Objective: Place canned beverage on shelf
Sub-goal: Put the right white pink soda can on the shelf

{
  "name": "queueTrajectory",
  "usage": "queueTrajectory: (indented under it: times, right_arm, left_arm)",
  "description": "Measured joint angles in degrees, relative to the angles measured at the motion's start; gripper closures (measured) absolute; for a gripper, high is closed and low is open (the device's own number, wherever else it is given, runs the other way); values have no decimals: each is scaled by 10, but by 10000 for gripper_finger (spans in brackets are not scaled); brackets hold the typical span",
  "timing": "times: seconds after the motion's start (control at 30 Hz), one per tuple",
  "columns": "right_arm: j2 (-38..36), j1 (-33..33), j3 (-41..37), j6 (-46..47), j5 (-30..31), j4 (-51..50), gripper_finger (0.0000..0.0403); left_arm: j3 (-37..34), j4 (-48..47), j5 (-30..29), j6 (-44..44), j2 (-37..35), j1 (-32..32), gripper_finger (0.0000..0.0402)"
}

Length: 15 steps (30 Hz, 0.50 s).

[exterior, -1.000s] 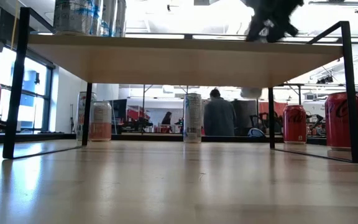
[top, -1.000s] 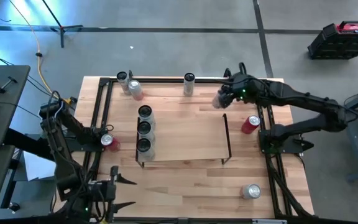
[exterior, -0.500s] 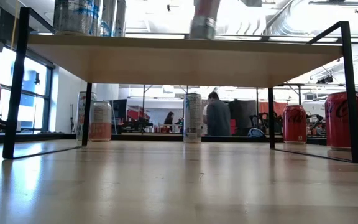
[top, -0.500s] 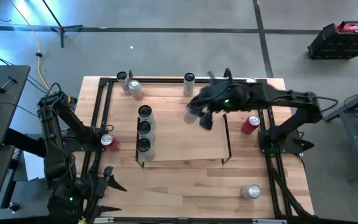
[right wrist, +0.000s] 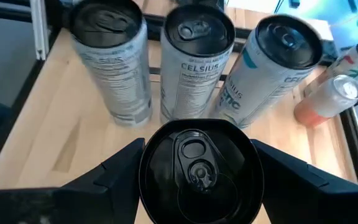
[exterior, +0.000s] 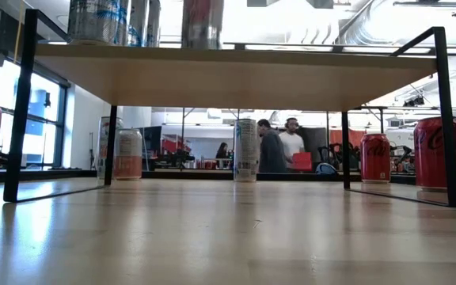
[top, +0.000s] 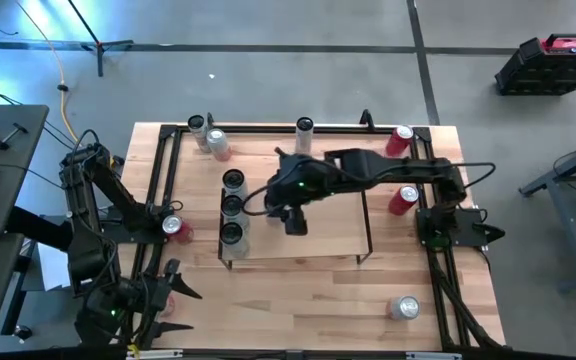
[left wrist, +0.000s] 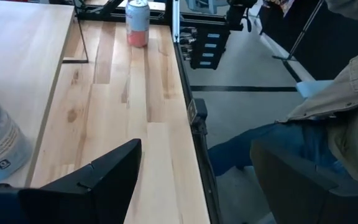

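Observation:
The shelf [top: 318, 235] is a low light-wood board on black wire end frames in the middle of the table. Three black-topped cans [right wrist: 194, 59] stand in a row along its left end. My right gripper [top: 293, 210] reaches in over the shelf from the right. It is shut on another black-topped can [right wrist: 197, 165], just right of that row. In the low view this can [exterior: 203, 24] stands upright at the board's top [exterior: 236, 75]. My left gripper [left wrist: 197, 186] hangs open and empty off the table's near-left corner [top: 166, 292]. My right gripper pinches the can's upper side wall [right wrist: 146, 180], just under the rim, between its two fingers [right wrist: 120, 174], one on each side. The fingers slant down at it from the table's right side. The can is upright; whether its base rests on the shelf, I cannot tell.
Loose cans stand around the shelf: two red ones at the right [top: 402, 200] [top: 400, 140], one at the far rail [top: 304, 135], two at the far left [top: 208, 135], one at the left [top: 175, 228]. A silver one stands near right [top: 403, 307]. A person's leg [left wrist: 272, 143] is beside the table.
My right gripper has swept from the table's far-right corner toward the left and near side, out over the shelf, still shut on the can. Its wrist has rolled, bringing the can from tilted to upright beside the row. My left gripper has drawn back a little toward the left edge.

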Motion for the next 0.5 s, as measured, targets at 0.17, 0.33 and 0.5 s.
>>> queueTrajectory:
  times: [0.17, 0.33, 0.5]
  right_arm:
    - [10, -17, 15, -12, -2, 1, 155]
    - [10, -52, 15, 6, -13, 11, 155]
    - [22, -69, 14, 15, -27, 29, 155]
  left_arm:
    - [0, -3, -1, 2, 0, 0, 111]
    - [0, -3, -3, 16, 0, 0, 111]
    - [0, -3, -11, 31, 0, 0, 111]
